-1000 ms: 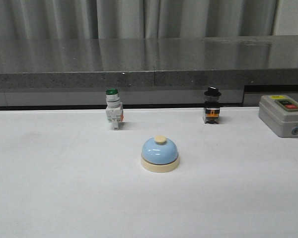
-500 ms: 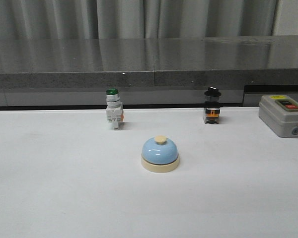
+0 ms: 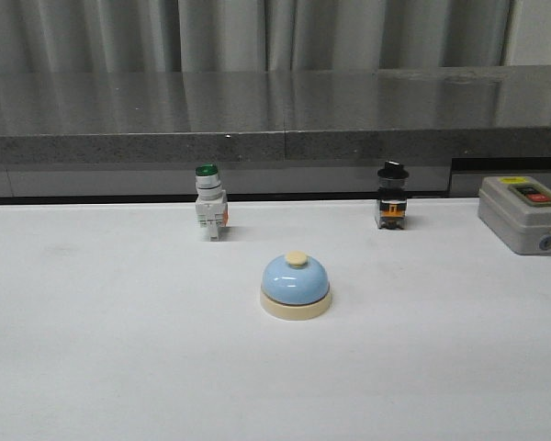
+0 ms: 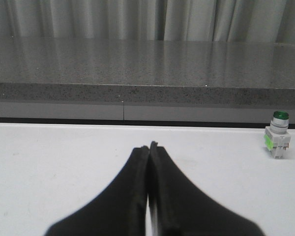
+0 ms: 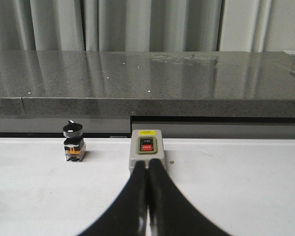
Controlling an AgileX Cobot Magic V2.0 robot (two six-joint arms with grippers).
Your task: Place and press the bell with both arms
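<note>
The light-blue bell (image 3: 296, 285) with its cream base and cream button stands upright in the middle of the white table, seen only in the front view. Neither arm shows in that view. My left gripper (image 4: 149, 146) is shut with nothing between its fingers, well above bare table. My right gripper (image 5: 147, 163) is also shut and empty, its tips pointing at the grey box. The bell is out of both wrist views.
A green-capped white push-button switch (image 3: 209, 204) (image 4: 278, 141) stands behind the bell to the left. A black-knob switch (image 3: 392, 197) (image 5: 73, 141) stands back right. A grey box with red and black buttons (image 3: 525, 213) (image 5: 147, 150) sits at the far right. A dark stone ledge (image 3: 275, 115) runs along the back.
</note>
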